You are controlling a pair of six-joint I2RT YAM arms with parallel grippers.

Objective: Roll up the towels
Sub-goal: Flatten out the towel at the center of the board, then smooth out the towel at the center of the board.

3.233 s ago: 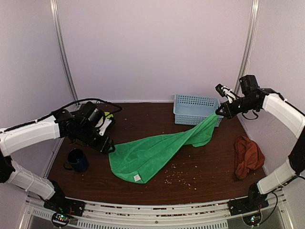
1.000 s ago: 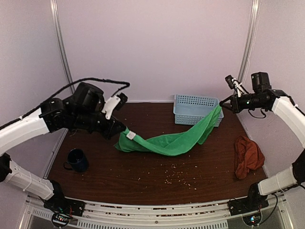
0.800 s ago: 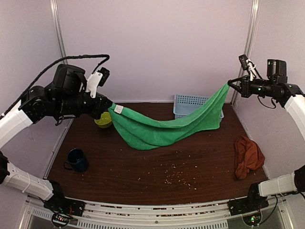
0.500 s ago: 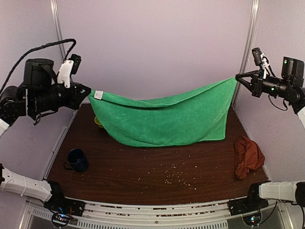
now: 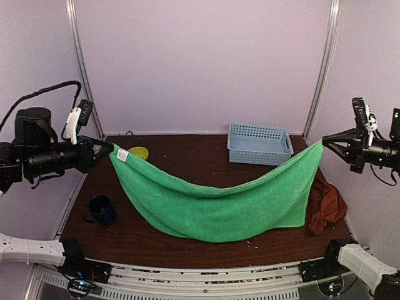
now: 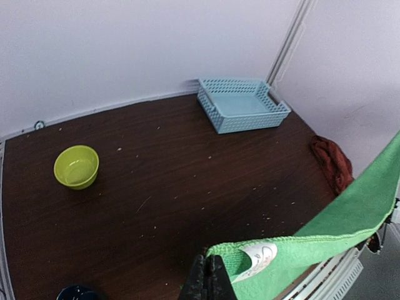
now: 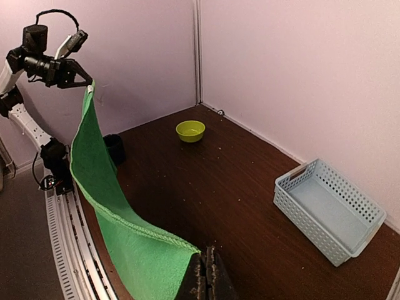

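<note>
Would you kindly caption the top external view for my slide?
Left gripper and right gripper hold the green towel slung between them over the table.

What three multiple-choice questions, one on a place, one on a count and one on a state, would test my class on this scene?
1. Where is the bowl?
A on the floor
B on the table, back left
C on a shelf

2. How many towels show?
A one
B three
C two

3. How is the green towel?
A hung between the left claw and the right claw, sagging in the middle
B rolled up
C spread flat

Answers:
1 B: the top view and the left wrist view show it standing on the dark wood near the back left corner.
2 C: besides the green one, a red towel lies crumpled at the right edge.
3 A: each claw pinches a top corner and the cloth droops between them.
</note>
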